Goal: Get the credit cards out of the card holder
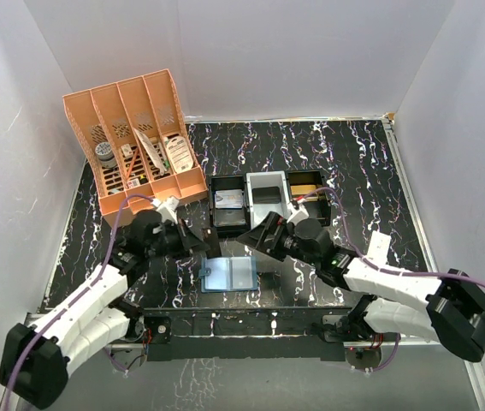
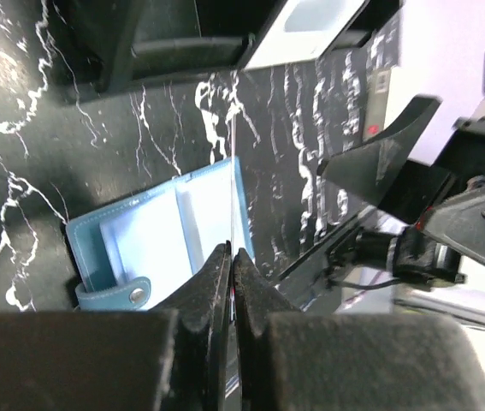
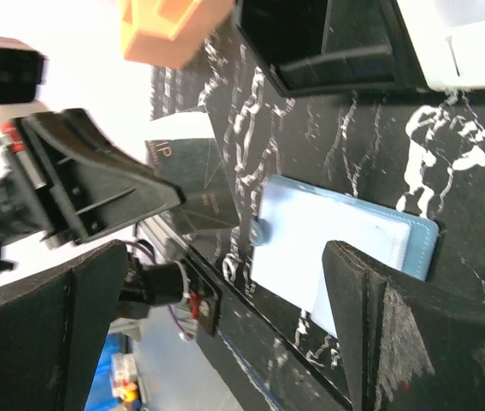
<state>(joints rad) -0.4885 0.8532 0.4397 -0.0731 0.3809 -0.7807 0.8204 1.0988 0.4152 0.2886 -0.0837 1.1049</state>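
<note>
View from above of a black table (image 1: pixel 353 171) with white marble-like veining.

At 10 o'clock stands an orange plastic file organizer (image 1: pixel 192 181) with four slanted slots and perforated walls. The slots hold small office items, among them a round grey roll (image 1: pixel 105 154); the rest are too small to name.

At the centre, three small rectangular trays sit side by side, touching.
- The black tray on the left (image 1: pixel 213 205) holds a pale flat piece (image 1: pixel 228 200).
- The white tray in the middle (image 1: pixel 250 193) holds a flat black piece (image 1: pixel 267 195).
- The black tray on the right (image 1: pixel 290 205) holds something yellow (image 1: pixel 304 186).

Just toward 6 o'clock from the trays, the card holder (image 1: pixel 227 275) lies open and flat. It is a soft bifold, teal at the edges and pale blue inside, with smooth pockets and a strap with a metal snap (image 2: pixel 137 295). Whether any cards sit in the pockets cannot be told.

The left gripper (image 2: pixel 232 254) is at the holder's 10 o'clock. Its black fingers are pressed together on a thin credit card (image 3: pixel 189 175), dark and glossy, held clear of the holder.

The right gripper (image 3: pixel 233 253) is at the holder's 1 o'clock. Its fingers are spread wide with nothing between them.
</note>
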